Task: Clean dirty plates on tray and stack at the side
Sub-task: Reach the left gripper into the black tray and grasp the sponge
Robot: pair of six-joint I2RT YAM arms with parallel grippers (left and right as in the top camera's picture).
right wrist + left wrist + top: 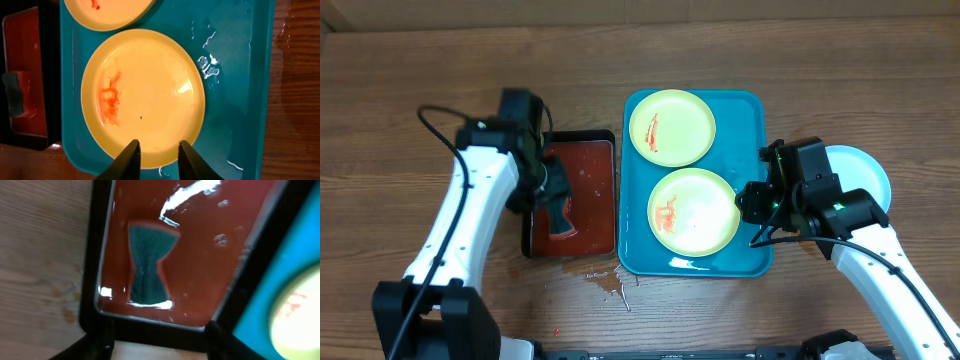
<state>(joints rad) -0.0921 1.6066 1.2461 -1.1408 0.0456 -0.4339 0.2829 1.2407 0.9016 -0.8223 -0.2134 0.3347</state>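
Three plates (672,126), one turquoise tray (752,110), one black tray (585,136), one sponge (149,262).

The whole table (400,60) is seen straight down from the overhead view, from afar. The black tray (96,255) is viewed closely from above by the left wrist camera, the turquoise tray (235,100) and a smeared plate (150,100) by the right. A strip of each tray is shared by both wrist views.

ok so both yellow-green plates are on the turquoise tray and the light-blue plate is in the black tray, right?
Not quite. The light-blue plate sits on the table just right of the turquoise tray, not in the black tray; the overhead view shows it. Both yellow-green plates are on the turquoise tray, as you said.
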